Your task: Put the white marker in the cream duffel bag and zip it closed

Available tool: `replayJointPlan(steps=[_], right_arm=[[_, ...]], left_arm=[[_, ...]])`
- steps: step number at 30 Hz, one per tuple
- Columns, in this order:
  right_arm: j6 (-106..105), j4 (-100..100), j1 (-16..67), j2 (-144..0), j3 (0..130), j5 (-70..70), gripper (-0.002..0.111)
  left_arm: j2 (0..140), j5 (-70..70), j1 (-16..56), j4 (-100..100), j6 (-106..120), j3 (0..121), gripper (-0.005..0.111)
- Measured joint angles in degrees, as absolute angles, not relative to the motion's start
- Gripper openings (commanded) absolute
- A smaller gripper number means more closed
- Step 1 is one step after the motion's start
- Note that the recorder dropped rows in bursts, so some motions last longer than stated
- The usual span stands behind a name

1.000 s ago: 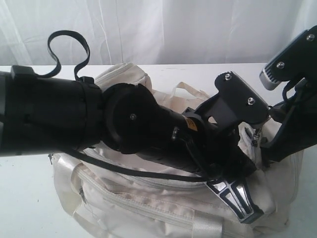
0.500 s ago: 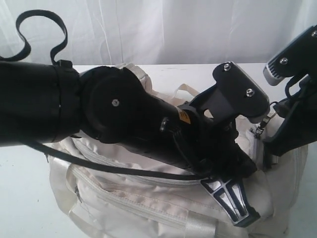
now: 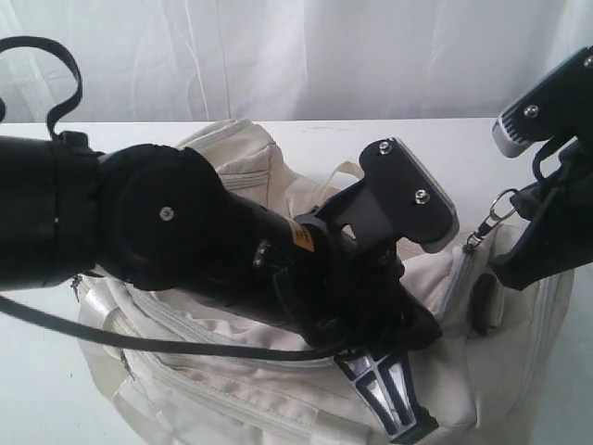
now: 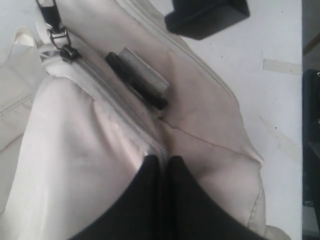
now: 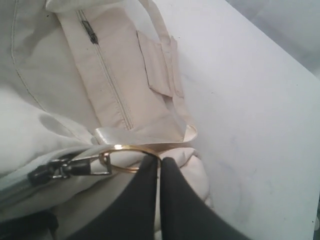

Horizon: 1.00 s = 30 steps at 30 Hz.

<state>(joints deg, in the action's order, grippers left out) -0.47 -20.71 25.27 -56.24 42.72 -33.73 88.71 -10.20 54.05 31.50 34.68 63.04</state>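
Note:
The cream duffel bag (image 3: 232,389) lies on the white table under both arms. Its grey zipper (image 4: 115,105) runs along the top seam. My left gripper (image 4: 161,159) is shut on that seam, pinching the fabric at the zipper line; in the exterior view it (image 3: 403,425) sits at the bag's top seam. My right gripper (image 5: 160,160) is shut on the gold ring (image 5: 127,150) clipped to the zipper pull (image 5: 50,172), at the bag's right end (image 3: 500,209). The white marker is out of view.
A side pocket with its own zipper (image 5: 107,80) and a webbing handle (image 5: 165,65) lie on the bag. A black-and-grey buckle piece (image 4: 137,80) sits beside the seam. Tape strips (image 4: 280,65) are on the table. White curtain behind.
My left arm has swung left, and its gripper has slid left along the bag. The ring and pull at my right gripper now stand out stretched from the bag's end.

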Motion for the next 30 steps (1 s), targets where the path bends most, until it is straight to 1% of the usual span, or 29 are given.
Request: replayJointPlan(steps=[10, 12, 14, 16, 18, 19, 21, 30], right_arm=[[0.0, -21.1, 25.3, -56.2, 42.7, -33.2, 0.000], [0.6, -21.2, 25.3, -56.2, 42.7, -33.1, 0.000], [0.9, -21.4, 25.3, -56.2, 42.7, -32.9, 0.000], [1.0, -21.8, 25.3, -56.2, 42.7, -32.8, 0.000], [1.0, -22.3, 25.3, -56.2, 42.7, -32.6, 0.000], [1.0, -22.4, 25.3, -56.2, 42.7, -32.6, 0.000], [1.2, -22.5, 25.3, -56.2, 42.7, -32.5, 0.000], [1.3, -22.3, 25.3, -56.2, 42.7, -31.3, 0.000]], left_arm=[[87.5, -9.9, 54.0, 31.2, 34.7, 62.2, 0.001], [87.5, -9.4, 54.0, 31.2, 34.7, 62.2, 0.010], [87.5, -8.8, 54.0, 31.2, 34.7, 62.2, 0.023], [87.5, -8.8, 54.0, 31.1, 34.7, 62.5, 0.041], [87.5, -9.3, 54.0, 31.0, 34.7, 63.3, 0.053], [87.5, -9.5, 54.0, 31.0, 34.7, 63.8, 0.057], [87.5, -9.5, 54.0, 31.4, 34.7, 64.7, 0.059], [89.7, -5.2, 54.0, 32.8, 34.7, 67.5, 0.059]])
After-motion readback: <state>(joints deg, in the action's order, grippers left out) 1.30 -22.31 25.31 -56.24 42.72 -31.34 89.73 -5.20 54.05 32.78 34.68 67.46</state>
